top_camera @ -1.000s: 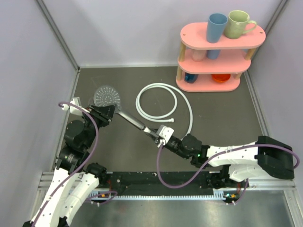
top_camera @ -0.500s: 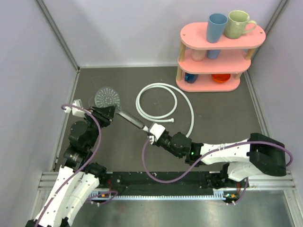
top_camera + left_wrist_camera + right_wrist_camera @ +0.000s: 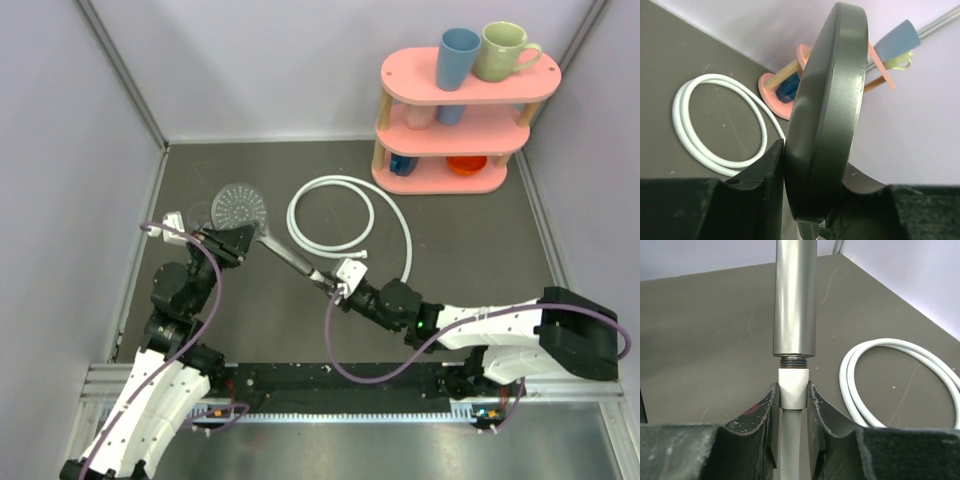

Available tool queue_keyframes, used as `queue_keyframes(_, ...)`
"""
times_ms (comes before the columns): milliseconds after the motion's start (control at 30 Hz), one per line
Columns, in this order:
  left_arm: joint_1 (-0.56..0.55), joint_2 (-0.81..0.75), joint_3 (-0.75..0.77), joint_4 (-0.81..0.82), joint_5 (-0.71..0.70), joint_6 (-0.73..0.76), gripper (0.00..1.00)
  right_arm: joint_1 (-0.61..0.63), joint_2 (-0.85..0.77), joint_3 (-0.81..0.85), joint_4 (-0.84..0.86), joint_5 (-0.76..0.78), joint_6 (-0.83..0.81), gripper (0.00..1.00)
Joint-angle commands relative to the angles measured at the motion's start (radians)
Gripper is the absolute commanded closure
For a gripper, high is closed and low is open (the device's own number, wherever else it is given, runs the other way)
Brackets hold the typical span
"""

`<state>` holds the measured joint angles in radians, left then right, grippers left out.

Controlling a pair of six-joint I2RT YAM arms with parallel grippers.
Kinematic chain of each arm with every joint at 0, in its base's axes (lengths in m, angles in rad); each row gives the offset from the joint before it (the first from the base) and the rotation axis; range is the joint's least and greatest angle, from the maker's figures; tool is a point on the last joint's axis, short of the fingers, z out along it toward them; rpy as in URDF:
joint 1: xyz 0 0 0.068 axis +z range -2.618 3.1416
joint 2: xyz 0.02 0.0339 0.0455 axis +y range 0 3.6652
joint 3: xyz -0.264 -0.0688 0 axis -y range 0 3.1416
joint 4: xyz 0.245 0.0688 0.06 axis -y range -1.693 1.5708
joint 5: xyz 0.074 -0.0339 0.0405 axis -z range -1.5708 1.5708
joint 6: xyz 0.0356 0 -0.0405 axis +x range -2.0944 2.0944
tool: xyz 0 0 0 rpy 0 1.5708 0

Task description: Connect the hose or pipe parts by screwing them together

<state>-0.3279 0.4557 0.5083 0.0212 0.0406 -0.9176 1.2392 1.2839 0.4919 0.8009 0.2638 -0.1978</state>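
Right gripper (image 3: 791,395) is pinched narrow on the white end fitting (image 3: 792,387) of the hose (image 3: 791,440), holding it butted against the threaded tip of the handle (image 3: 795,295). Left gripper (image 3: 812,172) is clamped on the rim of the shower head (image 3: 240,205), which it holds off the surface (image 3: 480,240) with the handle slanting towards our right arm.

Over the last second the round face has slid right, away from the left wall (image 3: 60,200). Our right gripper swung in towards the left arm and has come back out, and the fitting stayed on the handle end throughout. We read that as one stroke of the screwing. A few threads still show above the fitting, so we judge the joint started but not home.

For room, our left arm works close to the left wall, with little space on that side. The hose loops lie on the surface just beyond the handle, and further turns could drag them. The pink shelf (image 3: 465,85) stands well apart in the far right corner. Bare surface lies between our two arms.
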Motion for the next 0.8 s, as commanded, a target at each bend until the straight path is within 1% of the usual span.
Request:
queue_keyframes(0,-0.037,0.015,-0.062,0.214,0.373,-0.118,1.00,-0.049,-0.052,0.048,0.264,-0.173,0.104,1.00)
queue_keyframes(67,-0.037,0.024,-0.091,0.273,0.410,-0.136,1.00,-0.078,-0.049,0.043,0.285,-0.214,0.139,1.00)
queue_keyframes(100,-0.037,0.034,-0.099,0.330,0.419,-0.144,1.00,-0.084,-0.049,0.042,0.294,-0.224,0.149,1.00)
queue_keyframes(200,-0.037,0.052,-0.116,0.379,0.464,-0.149,1.00,-0.119,-0.055,0.037,0.319,-0.287,0.190,1.00)
queue_keyframes(233,-0.037,0.057,-0.116,0.382,0.479,-0.142,1.00,-0.139,-0.058,0.025,0.349,-0.319,0.246,1.00)
queue_keyframes(300,-0.037,0.060,-0.120,0.387,0.485,-0.135,1.00,-0.165,-0.064,0.010,0.392,-0.351,0.293,1.00)
queue_keyframes(333,-0.037,0.061,-0.132,0.410,0.486,-0.139,1.00,-0.179,-0.064,-0.012,0.456,-0.388,0.343,1.00)
queue_keyframes(367,-0.037,0.060,-0.140,0.427,0.489,-0.145,1.00,-0.207,-0.063,-0.024,0.490,-0.403,0.359,1.00)
queue_keyframes(433,-0.037,0.060,-0.162,0.482,0.493,-0.181,1.00,-0.224,-0.058,-0.050,0.550,-0.454,0.383,1.00)
queue_keyframes(533,-0.037,0.064,-0.163,0.502,0.516,-0.204,1.00,-0.254,-0.061,-0.064,0.578,-0.521,0.400,1.00)
queue_keyframes(667,-0.037,0.081,-0.174,0.580,0.553,-0.240,1.00,-0.276,-0.057,-0.076,0.653,-0.581,0.435,1.00)
queue_keyframes(767,-0.037,0.092,-0.185,0.612,0.573,-0.263,1.00,-0.280,-0.058,-0.065,0.653,-0.621,0.449,1.00)
